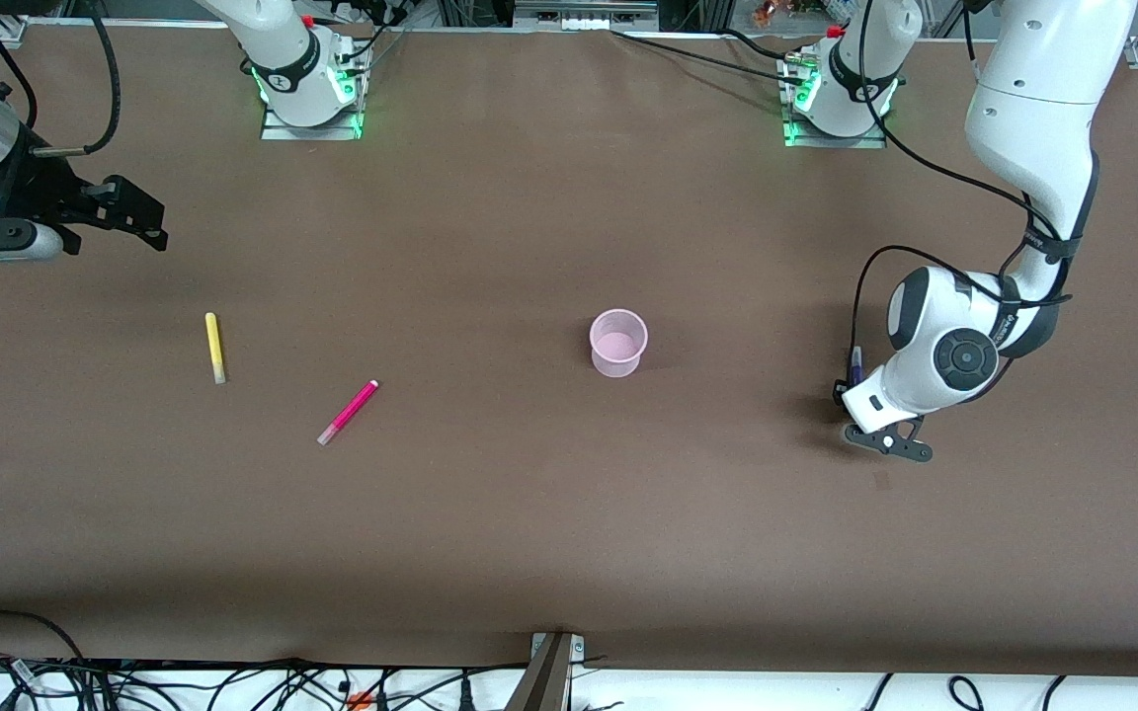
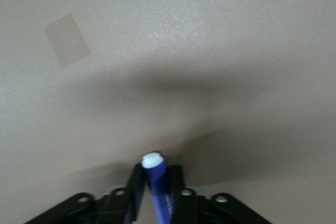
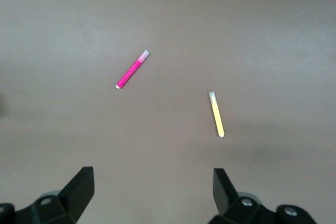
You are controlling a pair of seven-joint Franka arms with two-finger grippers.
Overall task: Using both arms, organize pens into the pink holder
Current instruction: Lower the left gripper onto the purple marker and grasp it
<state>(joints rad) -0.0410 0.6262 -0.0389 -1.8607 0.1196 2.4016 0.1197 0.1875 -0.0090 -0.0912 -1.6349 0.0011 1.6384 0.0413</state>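
purple pen (image 2: 155,179) lower end hidden between left jaws, right arm cut off at front view's edge

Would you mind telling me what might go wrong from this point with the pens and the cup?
1. The left claw pinches the purple pen low at the table; gripped near one end, it may tilt or slip when carried.
2. The light pink holder stands free and might tip if a pen strikes its rim.
3. The yellow pen and magenta pen lie flat, so the open right claw could roll them.
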